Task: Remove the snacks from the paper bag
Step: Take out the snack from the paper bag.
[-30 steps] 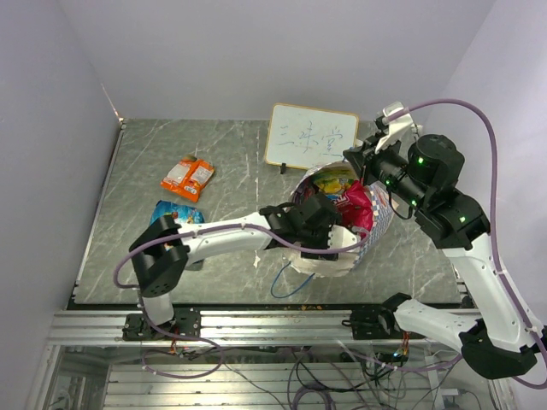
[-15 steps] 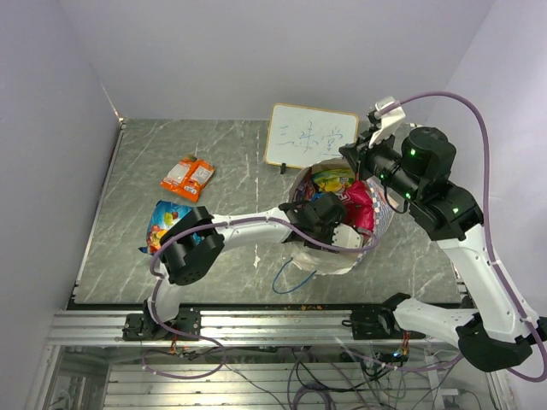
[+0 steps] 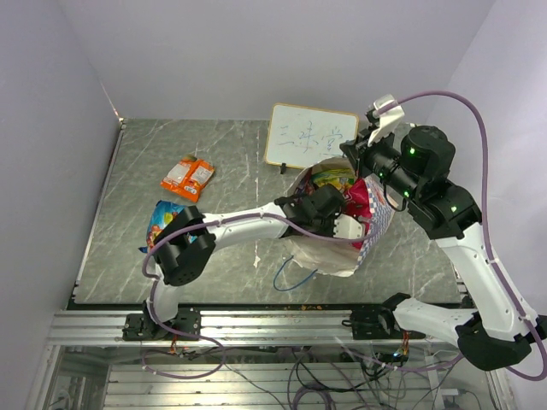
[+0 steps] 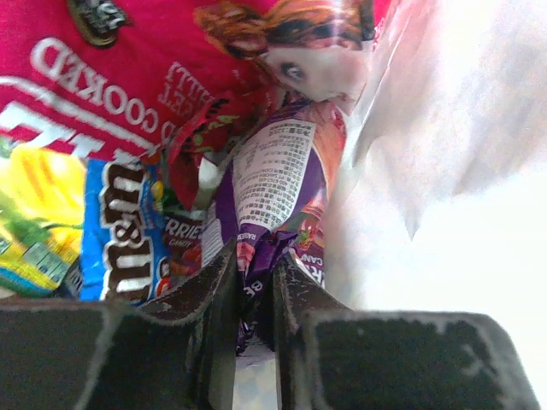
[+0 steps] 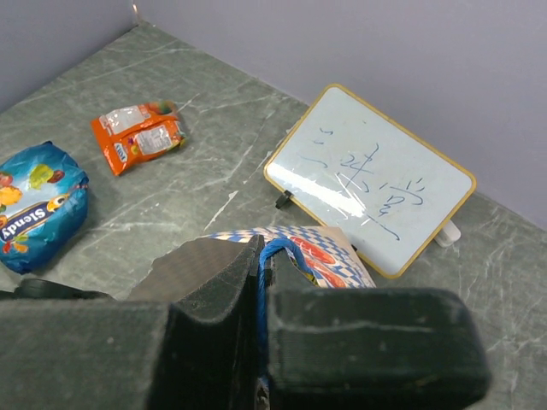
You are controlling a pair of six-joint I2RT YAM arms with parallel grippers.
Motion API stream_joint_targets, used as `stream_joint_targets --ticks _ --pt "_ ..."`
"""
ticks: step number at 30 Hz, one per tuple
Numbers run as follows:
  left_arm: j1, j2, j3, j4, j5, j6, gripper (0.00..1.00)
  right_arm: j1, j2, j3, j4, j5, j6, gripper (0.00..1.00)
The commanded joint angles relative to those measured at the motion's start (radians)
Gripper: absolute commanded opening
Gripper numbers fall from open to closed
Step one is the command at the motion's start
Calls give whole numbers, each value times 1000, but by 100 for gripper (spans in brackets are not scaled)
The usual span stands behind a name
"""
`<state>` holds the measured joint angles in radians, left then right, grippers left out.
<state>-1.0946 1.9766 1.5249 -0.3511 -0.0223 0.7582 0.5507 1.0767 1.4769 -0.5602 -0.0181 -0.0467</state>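
Note:
The cream paper bag (image 3: 329, 256) stands at mid-table, mouth open, with snacks inside. My left gripper (image 4: 255, 273) reaches into it and is shut on the lower edge of a purple-orange packet (image 4: 273, 184). Beside that lie a big red packet (image 4: 128, 77), a blue packet (image 4: 120, 231) and a yellow-green one (image 4: 34, 222). From above, only the left wrist (image 3: 318, 209) shows at the bag's mouth. My right gripper (image 5: 265, 256) is shut on the bag's blue cord handle (image 5: 280, 248), holding the far rim (image 5: 329, 256) up.
An orange packet (image 3: 188, 177) and a blue packet (image 3: 167, 218) lie on the table left of the bag. A white signboard (image 3: 310, 137) stands just behind the bag. The other blue cord handle (image 3: 291, 278) trails on the table in front.
My left gripper has pushed deeper into the bag and closed on the purple packet. The right gripper keeps hold of the handle, shifted slightly left.

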Motion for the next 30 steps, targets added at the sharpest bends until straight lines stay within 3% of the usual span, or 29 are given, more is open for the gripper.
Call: stream_joint_targets --ticks 1,6,21,26,30 --pt "6 -110 42 -16 36 -91 16 -1 -3 13 102 2 -22 0" --pt "5 -185 63 -40 80 -199 7 -1 -10 -3 121 8 -26 0" --pt "14 -556 122 -216 85 -632 7 -1 -34 -35 147 12 -13 0" --pt "35 -678 162 -286 -13 -814 7 -1 -40 -53 155 0 -11 0" --pt "135 -755 191 -352 -59 -950 7 0 -43 -63 160 -6 -6 0"
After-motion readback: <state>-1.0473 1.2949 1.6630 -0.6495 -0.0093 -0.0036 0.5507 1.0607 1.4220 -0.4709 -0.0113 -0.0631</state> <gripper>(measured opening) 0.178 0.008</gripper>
